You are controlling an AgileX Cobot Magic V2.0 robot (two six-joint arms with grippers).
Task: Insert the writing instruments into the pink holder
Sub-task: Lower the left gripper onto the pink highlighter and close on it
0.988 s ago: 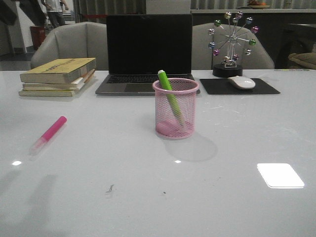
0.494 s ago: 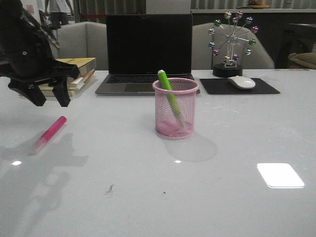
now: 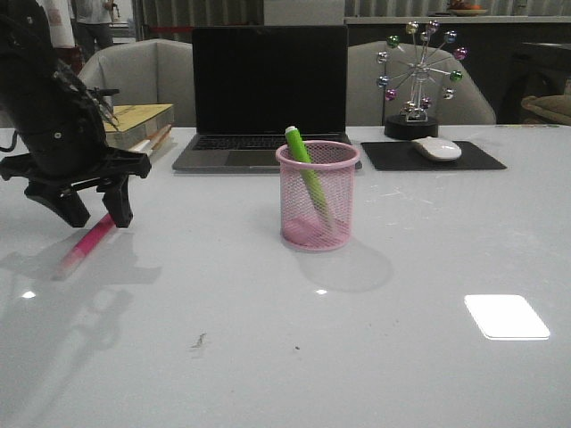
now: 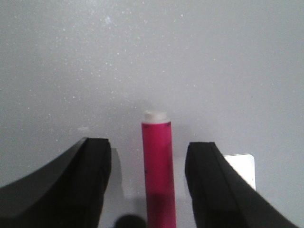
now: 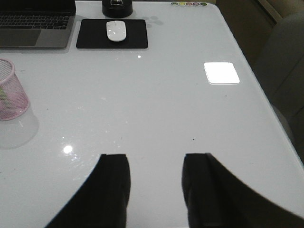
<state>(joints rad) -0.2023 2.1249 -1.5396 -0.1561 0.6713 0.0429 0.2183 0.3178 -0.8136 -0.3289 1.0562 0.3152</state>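
Note:
The pink mesh holder (image 3: 318, 195) stands mid-table with the lime green marker (image 3: 306, 172) leaning inside it; its edge also shows in the right wrist view (image 5: 10, 91). A bright pink marker (image 3: 86, 244) lies flat on the table at the left. My left gripper (image 3: 94, 212) hangs open just above it, one finger on either side, and the pink marker (image 4: 158, 168) runs between the fingers without touching them. My right gripper (image 5: 154, 164) is open over bare table, out of the front view.
A laptop (image 3: 268, 94) stands behind the holder, stacked books (image 3: 134, 125) at the back left, a mouse (image 3: 436, 148) on a black pad (image 3: 433, 157) and a ball ornament (image 3: 417, 76) at the back right. The table's right edge (image 5: 266, 99) is near the right gripper.
The left arm came into view and has dropped down and a little right, from over the books' front to straddling the pink marker. Marker and holder have stayed still.

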